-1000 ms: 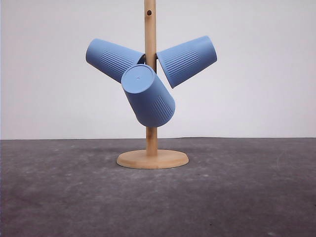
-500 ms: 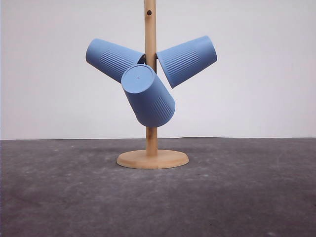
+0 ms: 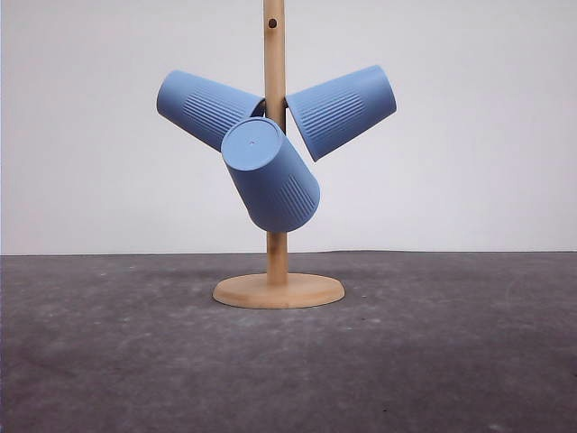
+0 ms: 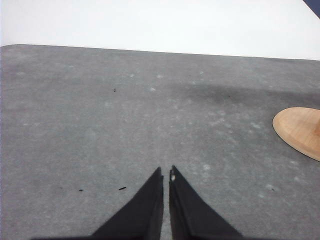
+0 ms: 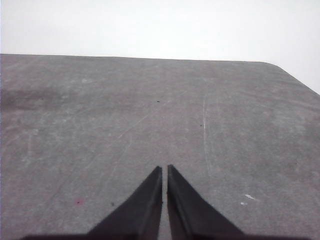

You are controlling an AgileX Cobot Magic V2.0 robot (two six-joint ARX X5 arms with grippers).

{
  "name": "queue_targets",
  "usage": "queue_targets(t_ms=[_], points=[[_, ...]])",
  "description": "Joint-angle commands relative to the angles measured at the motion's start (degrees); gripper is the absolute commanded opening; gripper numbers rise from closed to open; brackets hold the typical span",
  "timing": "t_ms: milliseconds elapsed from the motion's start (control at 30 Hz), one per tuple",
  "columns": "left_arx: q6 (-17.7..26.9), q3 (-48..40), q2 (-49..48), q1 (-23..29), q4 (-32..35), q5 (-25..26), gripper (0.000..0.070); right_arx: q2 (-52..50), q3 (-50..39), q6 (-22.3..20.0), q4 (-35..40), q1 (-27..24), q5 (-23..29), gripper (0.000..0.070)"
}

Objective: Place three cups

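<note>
Three light-blue ribbed cups hang upside down on a wooden stand's pole (image 3: 275,81) in the front view. One cup (image 3: 206,108) slants up to the left, another cup (image 3: 343,110) slants up to the right, and the third cup (image 3: 269,173) points toward the camera with its flat base showing. The left gripper (image 4: 166,172) is shut with nothing in it, over bare grey table, with the stand's round base (image 4: 300,131) off to one side. The right gripper (image 5: 164,170) is also shut and empty above the table.
The stand's round wooden base (image 3: 279,290) rests on the dark grey table (image 3: 433,361) near its far middle. A white wall rises behind. The table's far edge and a rounded corner (image 5: 280,67) appear in the right wrist view.
</note>
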Motion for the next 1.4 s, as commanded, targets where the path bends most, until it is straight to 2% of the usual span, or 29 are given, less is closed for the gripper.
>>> queue_targets(t_ms=[0,1367], points=[[0.5,-0.7,0.0,0.0,0.8,0.0,0.0000,0.1,-0.2,0.7,0.7,-0.1,0.0,0.0013],[0.5,-0.7,0.0,0.0,0.8,0.0,0.0000,0.1,-0.2,0.7,0.7,-0.1,0.0,0.0013]])
